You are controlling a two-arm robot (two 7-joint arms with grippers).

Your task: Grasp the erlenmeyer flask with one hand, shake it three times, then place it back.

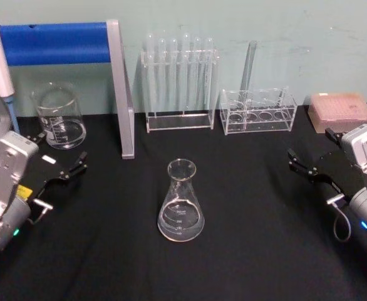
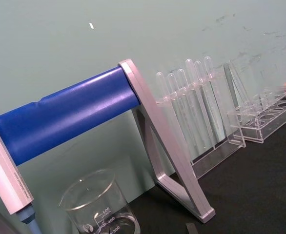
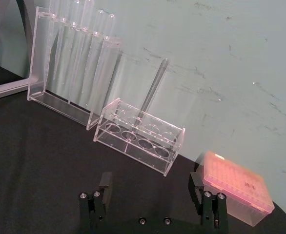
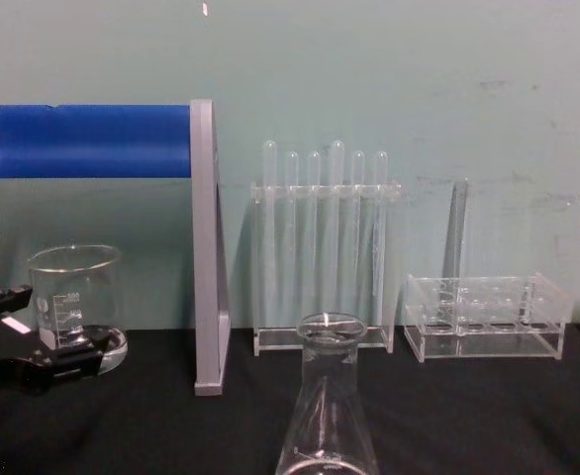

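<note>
1. The left gripper (image 1: 62, 152) is held well above the black table (image 1: 108, 263) at 9 o'clock from the erlenmeyer flask (image 1: 181, 204). Its fingers are spread apart with nothing between them.
2. The right gripper (image 1: 312, 147) is at 3 o'clock from the flask and well apart from it. Its jaws also stand wide and empty, as the right wrist view confirms.
3. The erlenmeyer flask stands upright near the middle of the table, touched by neither gripper, with faint white marks on its cone. I cannot tell whether it holds any clear liquid.
4. A glass beaker (image 1: 58, 119) stands upright at 10 o'clock from the flask, just beyond the left gripper. I cannot tell its contents either.
5. At 12 o'clock, against the wall, a tall clear rack (image 1: 178, 119) holds six test tubes (image 1: 185, 69) upright.
6. At 1 o'clock, a low clear rack (image 1: 258, 114) holds a single tube (image 1: 249, 66), tilted slightly.
7. At 2 o'clock, a pink box (image 1: 340, 110) sits behind the right gripper.
8. At 11 o'clock, a blue bar (image 1: 52, 42) rests on a grey frame (image 1: 124, 106).
</note>
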